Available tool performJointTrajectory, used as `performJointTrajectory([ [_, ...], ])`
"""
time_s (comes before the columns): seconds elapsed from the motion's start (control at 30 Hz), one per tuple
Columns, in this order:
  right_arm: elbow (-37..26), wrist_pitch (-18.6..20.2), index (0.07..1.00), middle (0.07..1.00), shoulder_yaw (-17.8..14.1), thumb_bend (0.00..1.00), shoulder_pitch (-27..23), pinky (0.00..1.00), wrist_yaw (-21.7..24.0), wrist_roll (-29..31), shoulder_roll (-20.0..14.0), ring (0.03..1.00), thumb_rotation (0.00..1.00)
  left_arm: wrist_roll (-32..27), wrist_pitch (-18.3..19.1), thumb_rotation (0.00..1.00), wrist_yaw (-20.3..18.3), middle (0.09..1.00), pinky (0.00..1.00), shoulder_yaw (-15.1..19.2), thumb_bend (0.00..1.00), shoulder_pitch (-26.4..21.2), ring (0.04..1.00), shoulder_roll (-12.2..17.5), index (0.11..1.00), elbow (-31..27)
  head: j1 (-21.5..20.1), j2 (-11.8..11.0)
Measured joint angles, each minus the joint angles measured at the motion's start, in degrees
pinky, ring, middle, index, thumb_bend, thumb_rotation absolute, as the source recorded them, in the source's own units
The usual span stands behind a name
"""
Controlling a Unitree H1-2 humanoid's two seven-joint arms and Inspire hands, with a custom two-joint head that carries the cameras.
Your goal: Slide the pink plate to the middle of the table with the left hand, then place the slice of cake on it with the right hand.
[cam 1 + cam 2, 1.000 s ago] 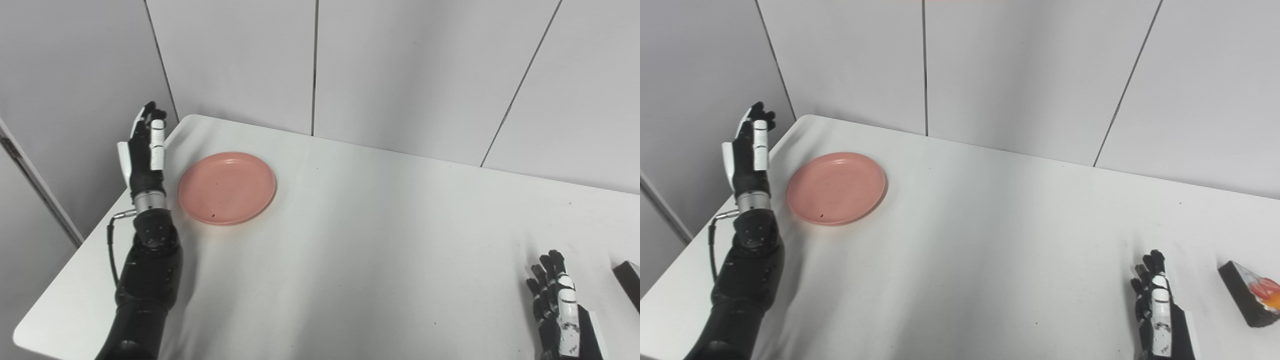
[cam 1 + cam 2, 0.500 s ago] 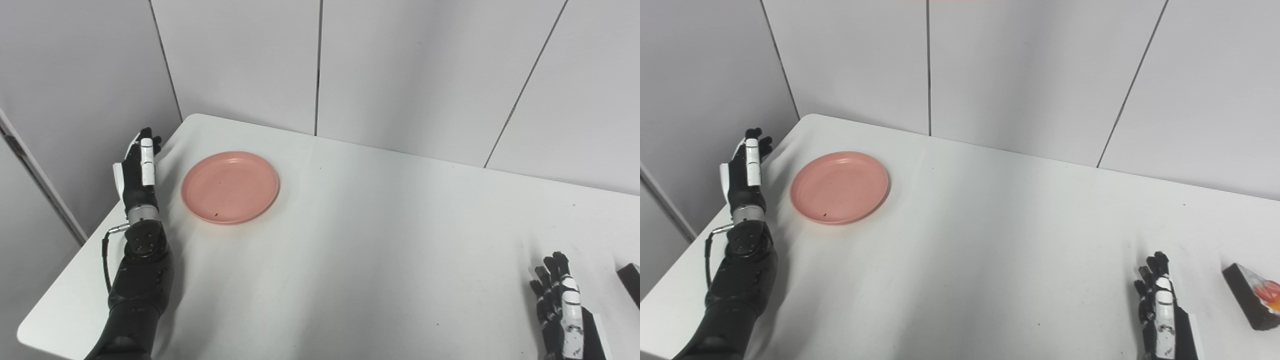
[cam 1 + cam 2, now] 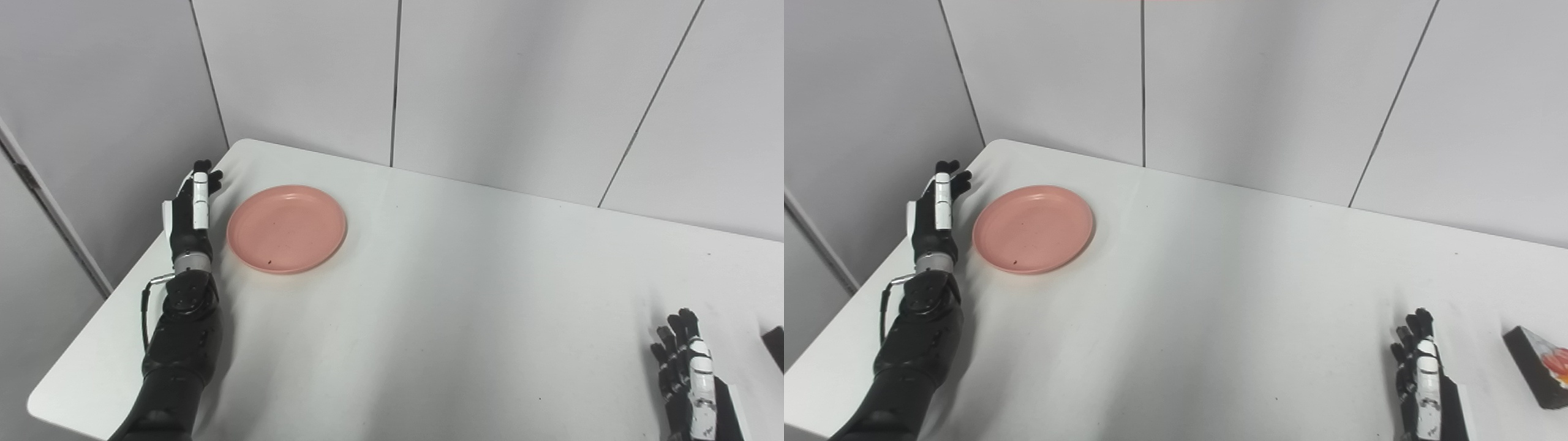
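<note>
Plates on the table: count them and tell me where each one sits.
1. The pink plate lies flat near the table's far left corner, just right of the left hand, whose fingers are beside its rim. No other plate shows.

no text, label, brand, number or sign can be read anywhere in either view. a small dark mark sits on the back of the right hand [image 3: 698, 398], too small and blurred to make out.
</note>
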Motion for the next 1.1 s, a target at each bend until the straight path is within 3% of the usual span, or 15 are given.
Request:
performJointTrajectory([
  [0.13,0.0,-0.1,1.0,1.0,-0.2,0.14,0.0,1.0,-0.2,0.0,0.1,1.0,1.0,-2.3,0.7,1.0,-2.2,0.785,0.84,-0.2,0.82,-0.2,0.8,0.1,0.795,0.0,-0.1,0.2],
  [0.3,0.0,-0.5,1.0,1.0,-0.2,0.14,-0.1,1.0,-0.2,-0.3,0.2,1.0,1.0,-4.8,1.1,1.0,-7.0,0.782,0.81,-1.5,0.82,-0.5,0.795,0.0,0.782,0.1,-0.2,0.4],
  [0.6,0.0,-1.3,1.0,1.0,-0.2,0.14,-0.2,1.0,-0.3,-1.2,0.2,1.0,1.0,-7.5,3.5,1.0,-14.3,0.774,0.8,-3.8,0.85,-2.6,0.784,-3.1,0.772,-0.1,-0.3,0.4],
  [0.9,0.0,-1.3,1.0,1.0,-0.2,0.14,-0.2,1.0,-0.4,-1.2,0.4,1.0,1.0,-8.8,7.3,1.0,-16.7,0.783,0.8,-4.5,0.85,-2.5,0.793,-4.5,0.781,-2.8,-0.4,0.5],
  [1.1,0.0,-1.3,1.0,1.0,-0.2,0.14,-0.2,1.0,-0.4,-1.2,0.5,1.0,1.0,-10.0,8.0,0.99,-18.9,0.792,0.81,-4.9,0.83,-1.9,0.801,-5.8,0.789,-4.3,-1.6,0.8],
])
